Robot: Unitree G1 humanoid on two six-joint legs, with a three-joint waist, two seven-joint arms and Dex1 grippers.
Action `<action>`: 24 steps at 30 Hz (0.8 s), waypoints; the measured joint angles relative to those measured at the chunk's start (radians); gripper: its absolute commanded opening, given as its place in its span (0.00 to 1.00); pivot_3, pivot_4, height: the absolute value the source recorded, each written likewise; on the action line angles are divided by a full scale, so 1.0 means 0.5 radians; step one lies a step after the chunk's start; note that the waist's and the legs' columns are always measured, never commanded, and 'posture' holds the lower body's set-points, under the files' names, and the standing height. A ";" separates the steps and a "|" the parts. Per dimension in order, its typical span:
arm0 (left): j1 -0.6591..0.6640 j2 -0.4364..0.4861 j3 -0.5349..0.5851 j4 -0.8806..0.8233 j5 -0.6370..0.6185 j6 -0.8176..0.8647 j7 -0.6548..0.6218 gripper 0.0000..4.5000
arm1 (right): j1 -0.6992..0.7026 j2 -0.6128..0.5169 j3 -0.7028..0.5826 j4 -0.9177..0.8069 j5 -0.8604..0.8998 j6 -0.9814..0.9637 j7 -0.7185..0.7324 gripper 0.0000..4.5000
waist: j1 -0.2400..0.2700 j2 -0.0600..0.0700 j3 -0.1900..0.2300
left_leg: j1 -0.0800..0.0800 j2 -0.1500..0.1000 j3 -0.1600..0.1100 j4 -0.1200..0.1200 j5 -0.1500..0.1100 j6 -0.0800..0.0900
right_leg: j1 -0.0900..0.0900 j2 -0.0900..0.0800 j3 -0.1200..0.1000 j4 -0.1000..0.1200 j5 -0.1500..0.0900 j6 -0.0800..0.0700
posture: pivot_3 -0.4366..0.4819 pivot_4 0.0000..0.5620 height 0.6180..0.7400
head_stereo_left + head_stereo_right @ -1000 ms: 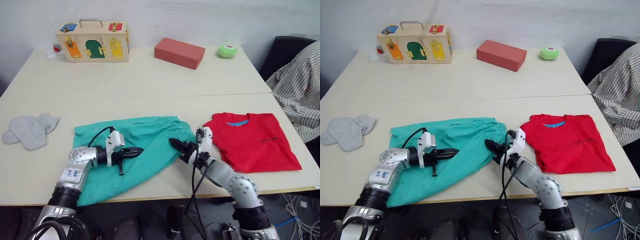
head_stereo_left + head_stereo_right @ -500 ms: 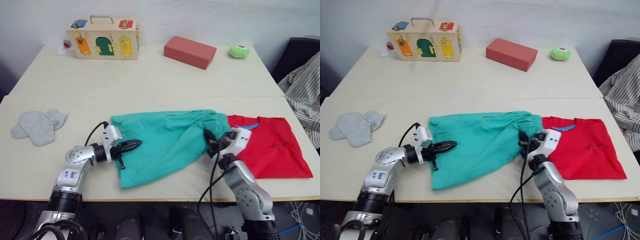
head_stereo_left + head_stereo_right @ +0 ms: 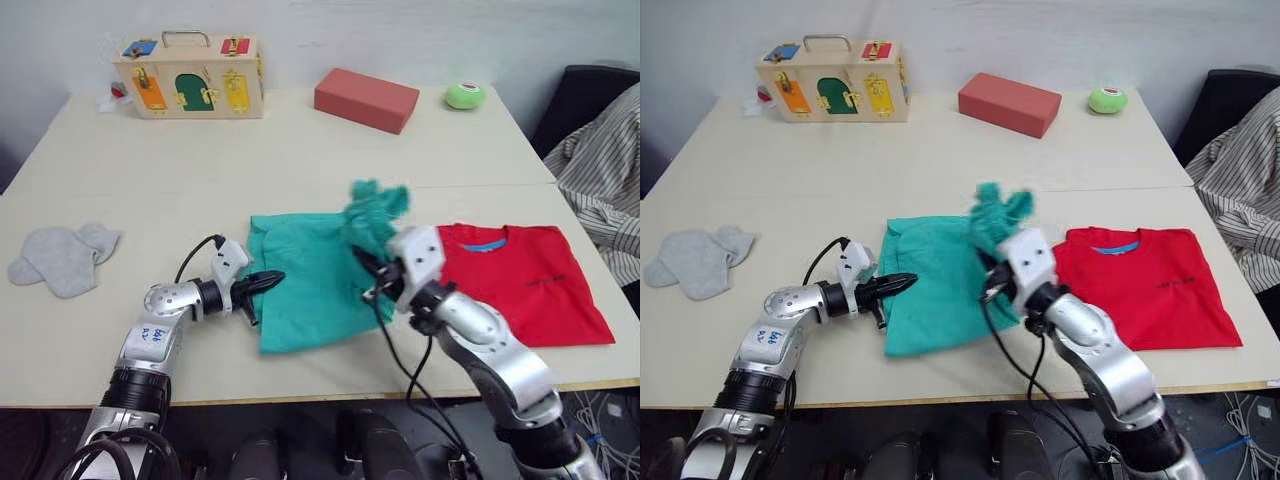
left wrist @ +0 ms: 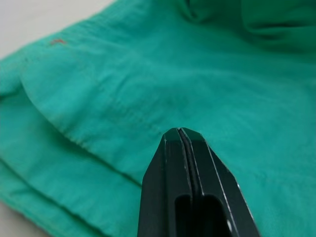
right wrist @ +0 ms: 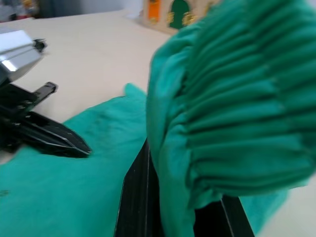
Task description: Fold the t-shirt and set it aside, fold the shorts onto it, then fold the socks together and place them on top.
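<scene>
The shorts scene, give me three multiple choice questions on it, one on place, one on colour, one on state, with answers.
1. Where do the socks lie?
A. on the t-shirt
B. at the table's left side
C. by the brick

2. What colour is the t-shirt?
A. red
B. grey
C. teal

3. What is the right gripper doing?
A. hanging open
B. pressing the socks
C. holding the shorts waistband lifted

Answers: B, they sit alone left of the left gripper; A, plainly red; C, gathered teal cloth bunches up above its fingers.
</scene>
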 measured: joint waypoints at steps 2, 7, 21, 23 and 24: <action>0.031 0.033 0.018 -0.018 -0.001 0.013 0.000 0.00 | -0.106 0.083 0.046 0.071 -0.014 0.110 0.003 0.01 | -0.002 0.000 0.000 | 0.000 -0.001 0.001 0.002 0.000 0.001 | 0.000 -0.003 0.000 0.001 0.000 -0.001 | 0.48 0.27 1.00; 0.092 0.049 0.052 -0.082 -0.009 0.047 0.022 0.00 | -0.236 0.172 0.175 0.263 -0.068 0.289 0.075 0.01 | -0.006 -0.002 -0.001 | 0.000 -0.001 0.002 0.005 -0.001 0.004 | 0.001 -0.005 0.000 0.002 0.001 -0.002 | 0.48 0.27 1.00; 0.205 -0.007 0.129 -0.153 -0.060 0.024 0.124 0.00 | -0.241 0.279 0.042 0.565 0.278 0.376 0.780 0.63 | -0.007 -0.002 -0.001 | 0.000 -0.001 0.001 0.004 -0.005 0.012 | 0.001 -0.004 -0.003 0.003 0.002 -0.003 | 0.48 0.27 1.00; 0.228 -0.007 0.133 -0.162 -0.060 0.011 0.152 0.00 | -0.241 0.231 -0.003 0.534 0.391 0.412 0.915 0.63 | -0.007 -0.002 -0.001 | 0.000 -0.001 0.001 0.004 -0.005 0.013 | 0.001 -0.005 -0.003 0.003 0.002 -0.003 | 0.48 0.27 1.00; 0.246 -0.005 0.147 -0.172 -0.063 0.007 0.163 0.00 | -0.239 0.185 -0.030 0.499 0.465 0.447 0.991 0.63 | -0.007 -0.002 -0.001 | 0.000 -0.001 0.001 0.004 -0.006 0.014 | 0.001 -0.005 -0.003 0.003 0.002 -0.003 | 0.48 0.27 1.00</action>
